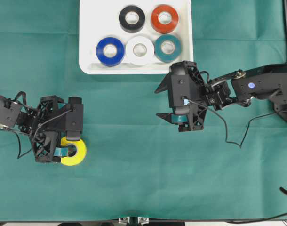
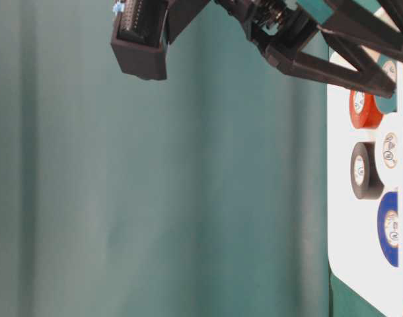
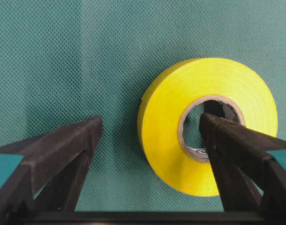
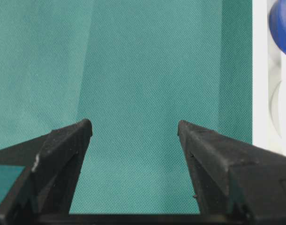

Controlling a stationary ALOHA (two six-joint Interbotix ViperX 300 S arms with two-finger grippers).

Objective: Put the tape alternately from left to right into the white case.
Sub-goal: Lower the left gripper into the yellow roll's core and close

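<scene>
Yellow tape (image 3: 208, 126) core partly hidden by left end effector (image 3: 150, 126) finger, unclamped

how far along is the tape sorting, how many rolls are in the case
Done: five rolls sit in the white case: black, red-orange, blue, white, teal. In hand: the open left gripper straddles the yellow roll's wall, not yet gripped. Left: carry it to the case. The right gripper is open, empty.
</scene>
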